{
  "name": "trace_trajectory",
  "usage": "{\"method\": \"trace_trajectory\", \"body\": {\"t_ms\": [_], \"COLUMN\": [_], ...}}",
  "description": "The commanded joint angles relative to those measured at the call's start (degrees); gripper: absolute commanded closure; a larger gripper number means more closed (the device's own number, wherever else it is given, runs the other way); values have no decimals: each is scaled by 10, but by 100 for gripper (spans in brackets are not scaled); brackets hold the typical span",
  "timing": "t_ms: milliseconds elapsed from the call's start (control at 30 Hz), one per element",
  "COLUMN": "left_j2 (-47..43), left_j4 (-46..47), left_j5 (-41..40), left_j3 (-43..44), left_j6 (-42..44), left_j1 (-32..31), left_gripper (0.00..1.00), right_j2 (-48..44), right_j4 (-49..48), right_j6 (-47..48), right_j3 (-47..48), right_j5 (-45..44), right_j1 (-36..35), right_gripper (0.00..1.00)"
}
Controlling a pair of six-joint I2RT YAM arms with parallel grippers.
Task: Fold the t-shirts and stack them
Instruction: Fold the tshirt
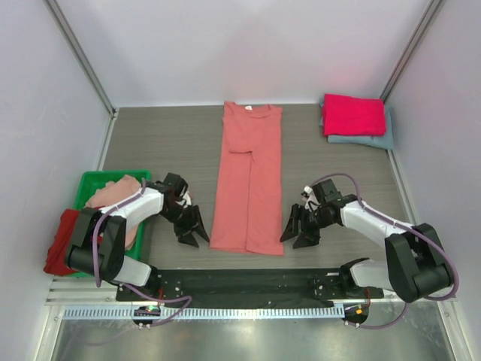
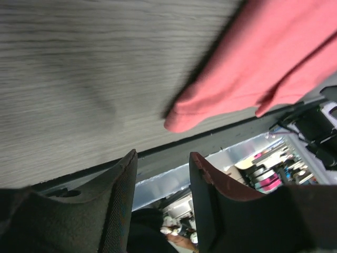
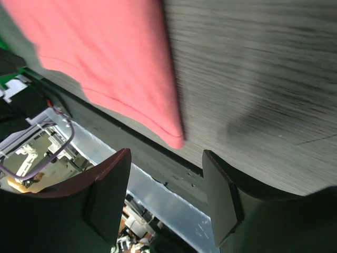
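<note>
1. Salmon shirt lies flat mid-table, folded into a long narrow strip, collar at the far end, hem toward the arms.
2. Left gripper is low over the table just left of the hem corner. Its jaws are partly open with nothing in them.
3. Right gripper is just right of the opposite hem corner, also partly open and holding nothing.
4. Neither gripper touches the cloth.
5. Folded magenta shirt sits on a grey-blue shirt at the far right corner.
6. Green bin at left holds a pale pink shirt. A dark red shirt hangs over its near edge.
</note>
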State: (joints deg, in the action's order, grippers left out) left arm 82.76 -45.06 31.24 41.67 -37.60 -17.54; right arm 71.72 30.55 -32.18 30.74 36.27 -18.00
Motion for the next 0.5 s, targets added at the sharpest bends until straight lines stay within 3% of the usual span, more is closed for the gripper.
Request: {"method": "trace_trajectory", "body": {"t_ms": [0,467], "left_j2": [-13,4], "left_j4": [56,148], "left_j5": [-14,-44], "left_j3": [-13,-61], "left_j6": [-41,-71], "left_j1": [1,-28], "left_gripper": [55,58], "right_j2": [27,94], "right_j4": [28,-23], "right_j6": [-15,-66], "right_j3": [4,-3], "right_j5": [-34,-59], "right_j1": [-12,-72], "right_gripper": [37,41]}}
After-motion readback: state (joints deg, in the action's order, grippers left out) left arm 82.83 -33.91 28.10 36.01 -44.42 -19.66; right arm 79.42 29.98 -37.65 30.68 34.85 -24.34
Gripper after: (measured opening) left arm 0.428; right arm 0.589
